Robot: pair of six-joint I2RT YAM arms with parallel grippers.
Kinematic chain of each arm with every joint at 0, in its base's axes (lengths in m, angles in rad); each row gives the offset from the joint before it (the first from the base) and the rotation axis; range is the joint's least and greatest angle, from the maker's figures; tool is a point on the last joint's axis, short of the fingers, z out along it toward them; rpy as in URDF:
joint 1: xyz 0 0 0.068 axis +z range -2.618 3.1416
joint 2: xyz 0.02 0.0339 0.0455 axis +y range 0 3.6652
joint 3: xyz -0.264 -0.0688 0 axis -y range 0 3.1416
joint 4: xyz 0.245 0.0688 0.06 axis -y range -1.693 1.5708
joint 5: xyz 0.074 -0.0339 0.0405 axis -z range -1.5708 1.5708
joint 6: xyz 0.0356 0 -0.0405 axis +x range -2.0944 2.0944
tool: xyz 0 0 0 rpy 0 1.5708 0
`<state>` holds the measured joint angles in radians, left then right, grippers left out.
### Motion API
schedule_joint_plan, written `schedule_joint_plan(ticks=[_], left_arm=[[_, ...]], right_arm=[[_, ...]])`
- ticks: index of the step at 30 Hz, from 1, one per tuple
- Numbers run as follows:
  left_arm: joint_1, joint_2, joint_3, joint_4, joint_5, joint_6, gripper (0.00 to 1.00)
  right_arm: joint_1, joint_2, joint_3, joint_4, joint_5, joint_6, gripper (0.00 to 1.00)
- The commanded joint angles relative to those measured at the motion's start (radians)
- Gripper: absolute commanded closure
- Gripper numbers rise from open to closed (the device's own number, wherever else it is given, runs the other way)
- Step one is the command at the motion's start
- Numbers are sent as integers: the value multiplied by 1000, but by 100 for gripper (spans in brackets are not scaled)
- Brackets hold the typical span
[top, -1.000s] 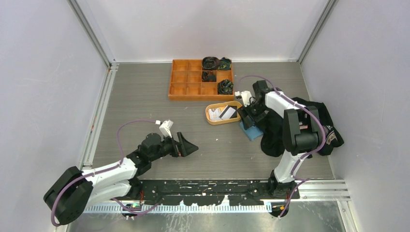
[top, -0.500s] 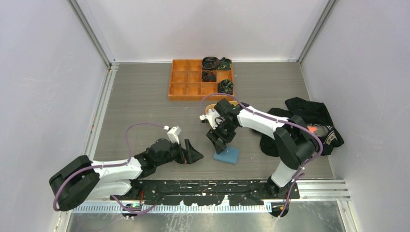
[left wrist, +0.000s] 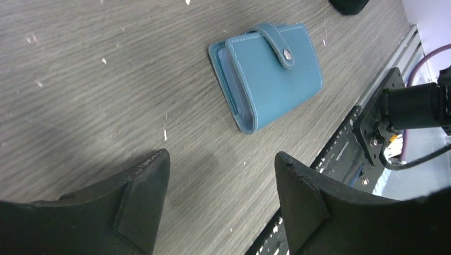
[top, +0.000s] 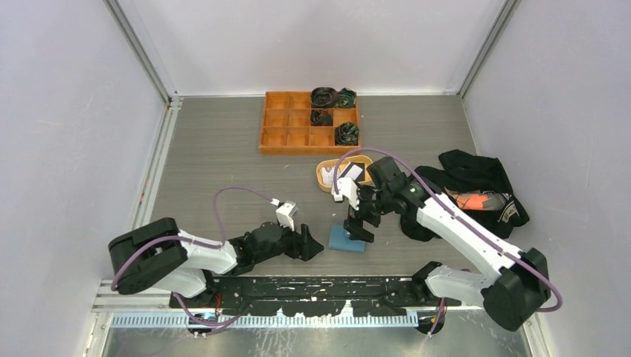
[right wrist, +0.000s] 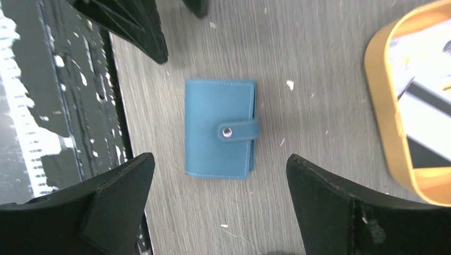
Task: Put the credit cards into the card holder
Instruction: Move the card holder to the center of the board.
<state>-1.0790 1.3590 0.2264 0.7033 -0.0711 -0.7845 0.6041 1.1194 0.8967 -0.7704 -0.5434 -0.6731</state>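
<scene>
The blue card holder [top: 347, 239] lies closed and snapped on the table near the front middle; it also shows in the left wrist view [left wrist: 266, 74] and the right wrist view [right wrist: 220, 130]. My right gripper [top: 362, 223] [right wrist: 220, 159] hovers just above it, open and empty. My left gripper [top: 313, 245] [left wrist: 220, 196] is open and empty, low over the table just left of the holder. The credit cards [top: 348, 172] [right wrist: 425, 114], white and black, lie in the oval tan dish [top: 324, 178] [right wrist: 377, 106] behind the holder.
An orange compartment tray [top: 286, 137] with dark rolled items stands at the back. A black cloth heap [top: 476, 178] with an orange object lies on the right. The black mounting rail [top: 335, 286] runs along the near edge, close to the holder.
My right gripper carried the card holder from beside the dish to the front middle, let it go and now stands open above it. My left gripper has moved right toward the holder.
</scene>
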Motion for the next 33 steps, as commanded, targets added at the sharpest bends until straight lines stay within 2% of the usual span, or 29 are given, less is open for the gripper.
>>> schedule_joint_plan(ticks=[1,5,12,18,27,31,33], left_arm=[[-6,85,52,147,-44,13,30],[-8,165,73,180,-36,-35,37],[-8,232,94,196,-35,-78,48],[-8,208,119,92,-47,-82,54],[-8,169,148,-23,-48,-72,56],[-8,140,142,-44,-52,-63,57],[-7,109,128,-45,-52,-54,57]], right_arm=[[-87,101,14,-21,36,-125,3],[-170,232,91,-140,18,-135,15],[-161,338,82,-144,41,-124,25],[-105,409,78,-128,71,-89,35],[12,461,83,-134,59,-22,63],[54,431,110,-171,-27,-10,65],[55,401,125,-163,-10,8,62]])
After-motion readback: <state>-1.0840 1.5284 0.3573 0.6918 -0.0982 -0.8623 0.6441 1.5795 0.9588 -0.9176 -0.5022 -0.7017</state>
